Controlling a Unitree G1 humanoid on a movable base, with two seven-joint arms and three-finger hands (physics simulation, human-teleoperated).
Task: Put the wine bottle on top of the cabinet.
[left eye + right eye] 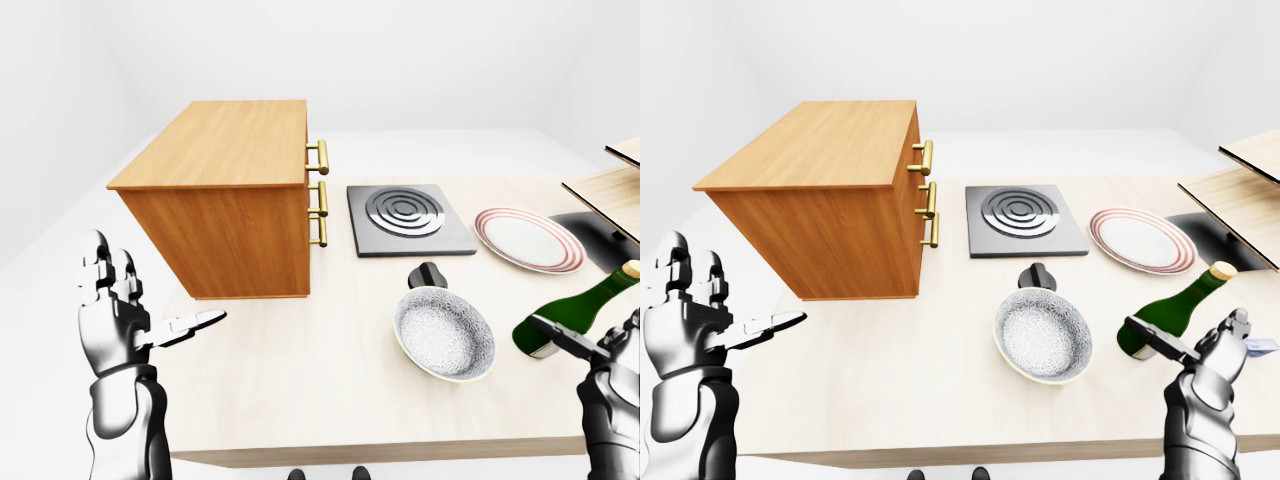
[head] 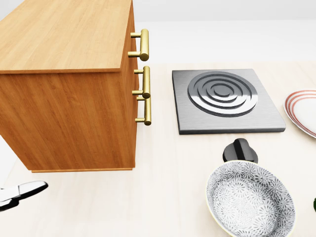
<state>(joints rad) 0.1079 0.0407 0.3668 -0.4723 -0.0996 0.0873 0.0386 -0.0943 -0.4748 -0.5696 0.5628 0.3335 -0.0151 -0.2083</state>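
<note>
Left-eye view: a pale worktop [image 1: 300,370] carries a wooden cabinet [image 1: 225,190] at upper left, its brass handles [image 1: 320,195] facing right. Right of it lies a square hob [image 1: 408,218], then a red-rimmed plate [image 1: 527,240]. Below the hob sit a black knob [image 1: 427,274] and a speckled bowl [image 1: 444,333]. The green wine bottle [image 1: 575,311] lies tilted on the worktop at the right edge, cork end up and to the right. The left robot hand [image 1: 125,320] is raised at lower left, fingers spread, holding nothing.

Head view: cabinet, hob, knob and bowl fill the picture; only one fingertip [image 2: 22,190] of the left robot hand shows at the lower left edge.

Right-eye view: the right robot hand [image 1: 1200,360] stands just below the bottle, fingers released, one finger [image 1: 1160,340] crossing its base, not closed round it.
</note>
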